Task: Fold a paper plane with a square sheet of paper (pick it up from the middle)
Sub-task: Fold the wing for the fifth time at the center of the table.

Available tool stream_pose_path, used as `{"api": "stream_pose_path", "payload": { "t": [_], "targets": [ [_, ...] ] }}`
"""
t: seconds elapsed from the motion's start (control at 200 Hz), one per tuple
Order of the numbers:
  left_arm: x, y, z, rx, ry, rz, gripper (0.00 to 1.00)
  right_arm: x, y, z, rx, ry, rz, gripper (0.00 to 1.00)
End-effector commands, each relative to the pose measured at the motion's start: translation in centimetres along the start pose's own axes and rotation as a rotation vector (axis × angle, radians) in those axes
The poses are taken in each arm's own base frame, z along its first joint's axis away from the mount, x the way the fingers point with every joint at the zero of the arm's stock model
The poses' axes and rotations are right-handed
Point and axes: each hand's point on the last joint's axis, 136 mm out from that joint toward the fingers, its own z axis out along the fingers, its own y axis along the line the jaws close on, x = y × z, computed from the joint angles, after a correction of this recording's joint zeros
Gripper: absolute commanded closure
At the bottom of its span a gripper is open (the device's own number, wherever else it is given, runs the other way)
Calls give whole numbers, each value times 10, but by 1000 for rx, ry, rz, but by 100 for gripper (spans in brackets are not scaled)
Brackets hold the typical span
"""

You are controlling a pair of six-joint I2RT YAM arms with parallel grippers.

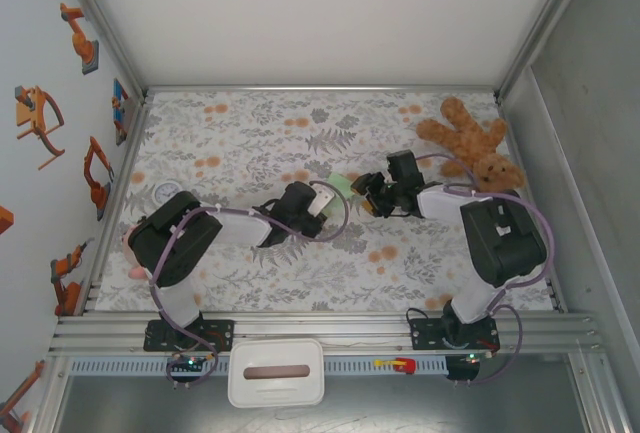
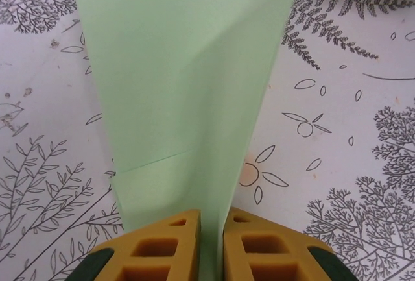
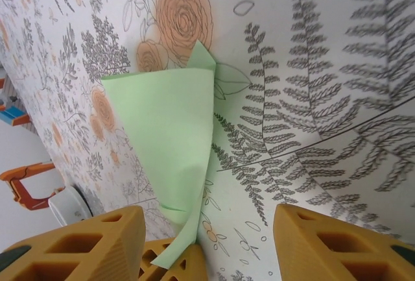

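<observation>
The paper (image 2: 188, 67) is one piece, pale green and already folded, at the middle of the desk (image 1: 250, 123) between the two grippers. The left gripper (image 2: 211, 219) holds it: its two yellow fingers (image 2: 159, 248) are nearly closed on the narrow end, and the paper becomes wider away from them. A thin crease line crosses the paper near these fingers.

In the right wrist view, the far edge of the paper is straight, one small pointed corner stands above it, and a thin strip goes down to a yellow finger of the left gripper. The right gripper (image 3: 207, 216) is partly open, with one finger (image 3: 97, 248) on each side of the paper. I cannot tell if they touch it.

In the top view the two grippers point at each other, with the paper as a small green spot between them. The far half of the desk is mostly free, and there is also free room on the near strip between the two arm bases. Walls close the desk on the left, far and right sides.

There is one teddy bear (image 1: 472, 145), lying in the far right corner just behind the right arm. One small white round thing (image 1: 167, 193) lies near the left edge, beside the left arm. One white box (image 1: 275, 373) sits on the near rail, off the desk.
</observation>
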Motion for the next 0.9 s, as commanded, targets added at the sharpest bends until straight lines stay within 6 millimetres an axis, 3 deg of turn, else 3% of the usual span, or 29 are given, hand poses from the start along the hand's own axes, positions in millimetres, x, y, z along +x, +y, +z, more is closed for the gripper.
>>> {"api": "stream_pose_path", "payload": {
  "t": [0.0, 0.456, 0.636, 0.896],
  "targets": [
    [3, -7, -3, 95, 17, -81, 84, -9, 5, -14, 24, -51, -67, 46],
    [-19, -9, -9, 304, 68, -431, 89, -10, 9, -26, 16, -98, -327, 46],
    [-24, -10, -7, 380, 90, -582, 91, -4, 13, -20, -16, -81, -413, 40],
    [-21, -11, 0, 412, 100, -665, 92, 11, 20, -2, 3, -32, -511, 38]
  ]
}}
